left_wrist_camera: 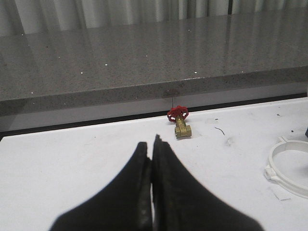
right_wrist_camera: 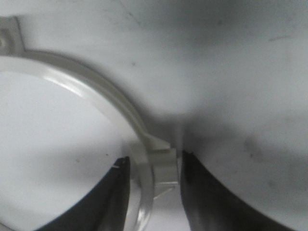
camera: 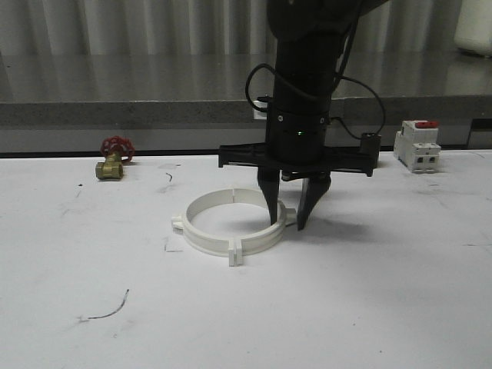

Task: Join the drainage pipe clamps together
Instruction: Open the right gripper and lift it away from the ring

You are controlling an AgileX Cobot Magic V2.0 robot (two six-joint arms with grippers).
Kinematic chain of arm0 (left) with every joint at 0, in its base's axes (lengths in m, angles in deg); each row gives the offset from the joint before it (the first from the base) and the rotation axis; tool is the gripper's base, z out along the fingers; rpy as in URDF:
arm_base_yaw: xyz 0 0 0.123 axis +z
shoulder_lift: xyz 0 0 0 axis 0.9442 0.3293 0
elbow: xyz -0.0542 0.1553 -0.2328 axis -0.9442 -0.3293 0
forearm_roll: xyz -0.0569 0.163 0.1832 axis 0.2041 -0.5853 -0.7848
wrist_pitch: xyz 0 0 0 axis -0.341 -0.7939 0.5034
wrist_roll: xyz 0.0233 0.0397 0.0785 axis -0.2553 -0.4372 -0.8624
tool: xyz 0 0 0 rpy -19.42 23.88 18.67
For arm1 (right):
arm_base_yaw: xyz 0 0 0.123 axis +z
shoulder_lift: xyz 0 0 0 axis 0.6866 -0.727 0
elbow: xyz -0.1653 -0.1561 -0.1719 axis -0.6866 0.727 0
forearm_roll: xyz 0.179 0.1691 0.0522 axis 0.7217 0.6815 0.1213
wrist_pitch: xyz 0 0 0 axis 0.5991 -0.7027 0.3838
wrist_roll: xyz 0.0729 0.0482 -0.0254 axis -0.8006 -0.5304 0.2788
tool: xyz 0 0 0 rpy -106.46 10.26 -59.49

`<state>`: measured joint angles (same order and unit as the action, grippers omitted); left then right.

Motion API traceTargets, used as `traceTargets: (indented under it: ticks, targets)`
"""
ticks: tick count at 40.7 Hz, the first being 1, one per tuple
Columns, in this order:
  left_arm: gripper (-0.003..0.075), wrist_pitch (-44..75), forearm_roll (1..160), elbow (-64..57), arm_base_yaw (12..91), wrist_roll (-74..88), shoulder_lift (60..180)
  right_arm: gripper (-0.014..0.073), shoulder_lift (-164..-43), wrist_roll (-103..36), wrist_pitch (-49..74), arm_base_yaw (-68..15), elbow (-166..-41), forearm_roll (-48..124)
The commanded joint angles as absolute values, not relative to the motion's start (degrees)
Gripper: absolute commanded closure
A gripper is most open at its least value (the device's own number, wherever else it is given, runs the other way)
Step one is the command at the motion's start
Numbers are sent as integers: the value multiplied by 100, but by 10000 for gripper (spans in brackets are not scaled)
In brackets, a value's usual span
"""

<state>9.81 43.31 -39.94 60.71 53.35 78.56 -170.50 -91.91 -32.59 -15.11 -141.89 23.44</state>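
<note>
The drainage pipe clamps (camera: 207, 244) lie on the white table as two white half-rings set together into one wide ring, with flat end tabs meeting at the front (camera: 236, 254) and at the back. My right gripper (camera: 287, 226) points straight down over the ring's right side. It is open, with one finger inside the ring and the other outside. In the right wrist view the band (right_wrist_camera: 86, 82) and its outer lug (right_wrist_camera: 163, 161) sit between the fingers of the right gripper (right_wrist_camera: 155, 159), with a small gap beside the inner finger. My left gripper (left_wrist_camera: 153, 142) is shut on nothing, well left of the ring (left_wrist_camera: 276, 166).
A brass valve with a red handwheel (camera: 114, 157) lies at the back left of the table. A white circuit breaker with a red switch (camera: 417, 146) stands at the back right. A grey stone ledge (camera: 115, 108) runs behind the table. A thin dark scuff mark is on the table top front left.
</note>
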Motion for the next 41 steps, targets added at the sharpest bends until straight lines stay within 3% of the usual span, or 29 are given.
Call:
traceTargets:
  ticks: [1,29,34,41]
  targets:
    - [741,1429,4323,-3832,6067,5344,7891,241,-16771,-9182,-3094,-1534,-14315,2361]
    - [741,1429,4323,-3832,6067,5344,7891,264,-15974,-9193,-3413,-1536,-14315,2197]
    - [741,1429,4323,-3832,6067,5344,7891,356,-15718,-9059,-3518,-1536,-14310,2197]
    - [741,1429,4323,-3832,6067,5344,7891,602,-15397,-8901,-3714,-1536,-14303,2197]
